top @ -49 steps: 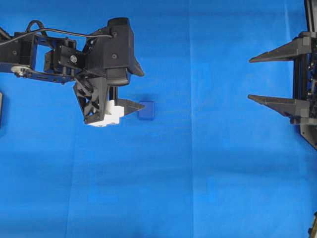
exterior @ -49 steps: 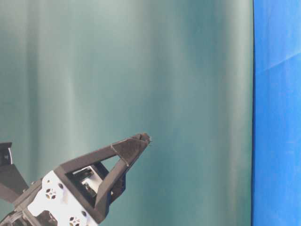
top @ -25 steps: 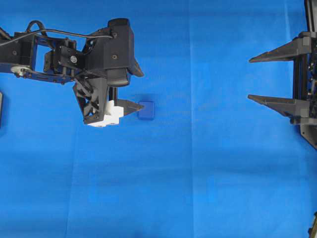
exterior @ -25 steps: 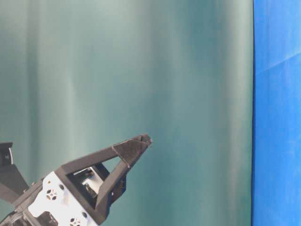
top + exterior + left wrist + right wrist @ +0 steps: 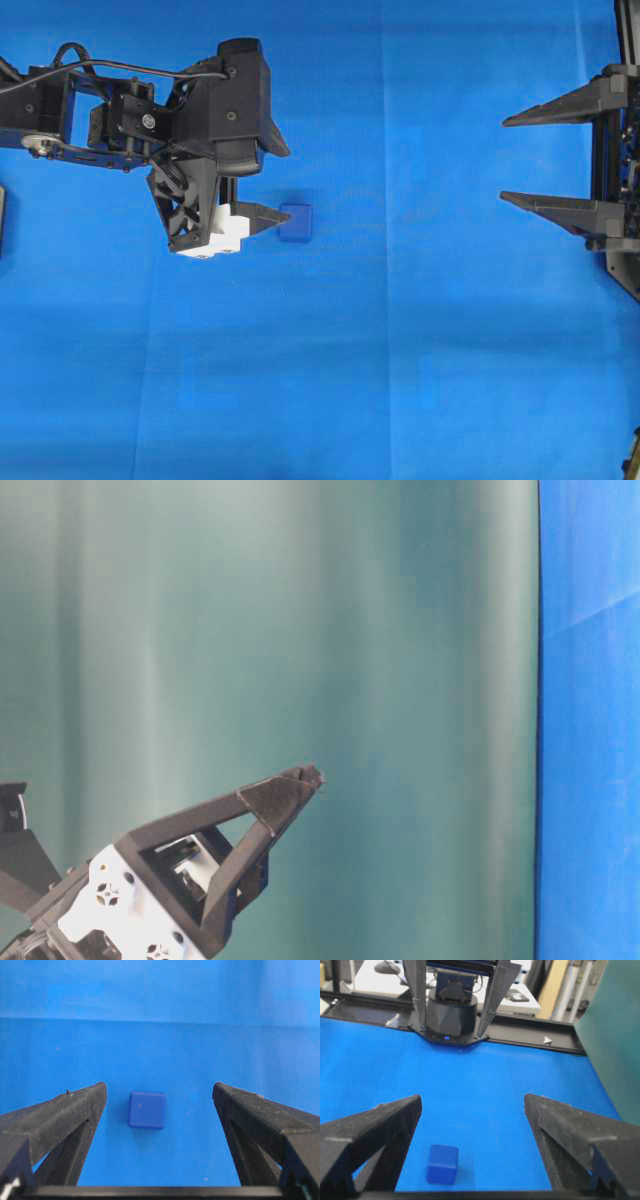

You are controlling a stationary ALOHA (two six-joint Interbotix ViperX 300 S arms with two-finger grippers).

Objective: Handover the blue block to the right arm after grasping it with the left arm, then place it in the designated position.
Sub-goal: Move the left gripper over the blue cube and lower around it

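Overhead: the left arm [image 5: 120, 115] reaches in from the left over the blue cloth [image 5: 400, 380], its gripper [image 5: 268, 175] spread wide and empty. The blue block [image 5: 295, 222] lies on the cloth just right of the lower fingertip. Well apart at the right edge, the right arm's gripper [image 5: 505, 160] is also released, its two fingers pointing left.

Table level: only the white-framed left gripper's finger [image 5: 250, 815] shows, low at the left against a green curtain [image 5: 300, 630]; the block is out of sight.

Left wrist: the block [image 5: 147, 1109] rests on the cloth between the parted fingers [image 5: 65, 1115], nearer the left one, touching neither.

Right wrist: the block [image 5: 442, 1164] sits on the cloth, well beyond and below the open pair, ungrasped.
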